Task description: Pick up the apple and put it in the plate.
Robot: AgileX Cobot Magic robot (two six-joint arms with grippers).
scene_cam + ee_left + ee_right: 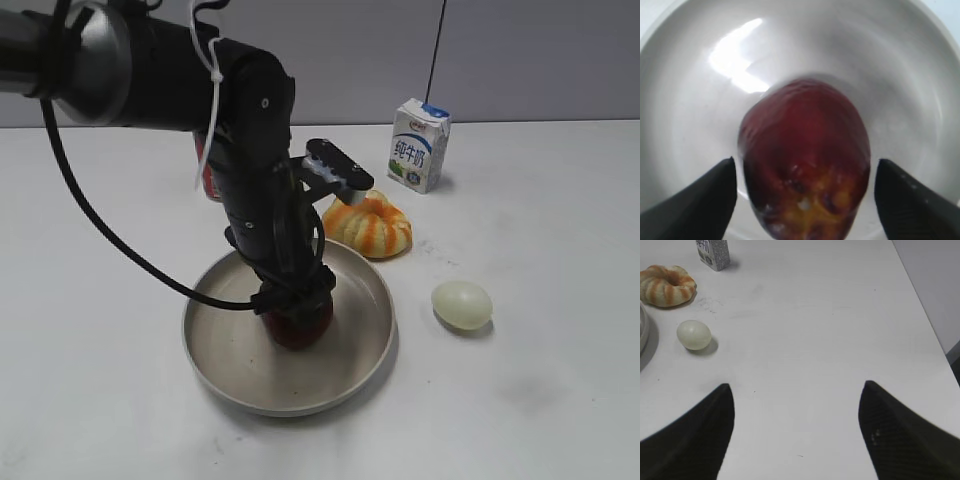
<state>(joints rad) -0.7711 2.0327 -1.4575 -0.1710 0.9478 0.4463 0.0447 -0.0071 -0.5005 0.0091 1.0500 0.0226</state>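
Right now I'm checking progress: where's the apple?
In the exterior view, the apple sits inside the plate, left of centre, between the left gripper fingers.

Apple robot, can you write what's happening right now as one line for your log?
apple: in plate | left gripper: jaws open, either side of apple, gaps visible | right gripper: open over bare table | step: apple placed

We see open desk to the right; the egg and pumpkin crowd the plate.

The left arm hides most of the apple and a red can.
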